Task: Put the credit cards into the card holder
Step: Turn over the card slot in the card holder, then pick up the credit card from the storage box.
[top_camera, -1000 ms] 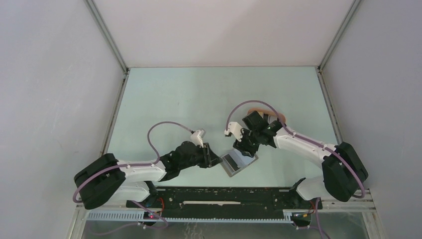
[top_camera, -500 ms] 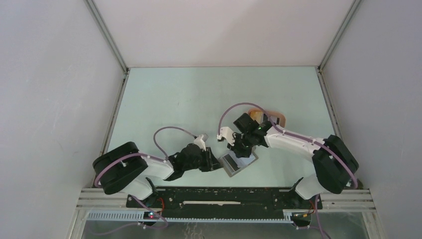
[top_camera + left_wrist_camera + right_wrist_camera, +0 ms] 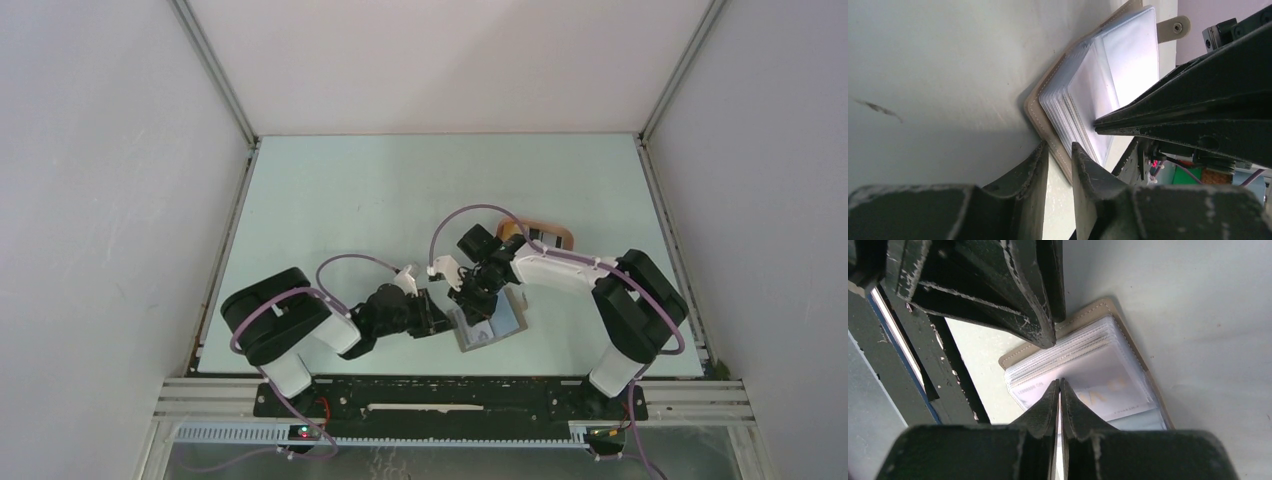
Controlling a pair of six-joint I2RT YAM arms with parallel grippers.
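holder: the holder (image 3: 490,326) lies open on the counter (image 3: 350,200) near its front edge, between the two arms; the wrist views show a beige stitched cover with a stack of clear sleeves

left hand: the left hand (image 3: 1060,156) has its fingers close together, resting at the holder's cover edge, pinning it to the counter

right hand: the right hand (image 3: 1059,388) has its fingers pressed together, tips down on the top clear sleeve; a thin pale edge seems to run between them, but I cannot tell whether it is a card

cards: printing shows through the top sleeve, so one card may already sit inside; a tray (image 3: 545,236) lies behind the right arm, and cards can be made out in it from above

step: judged to be the seating of a card in a sleeve, with the left hand steadying the holder

next: calls for pushing along the sleeve, not down, while the left hand holds firm; then parting the right fingers and fetching another card
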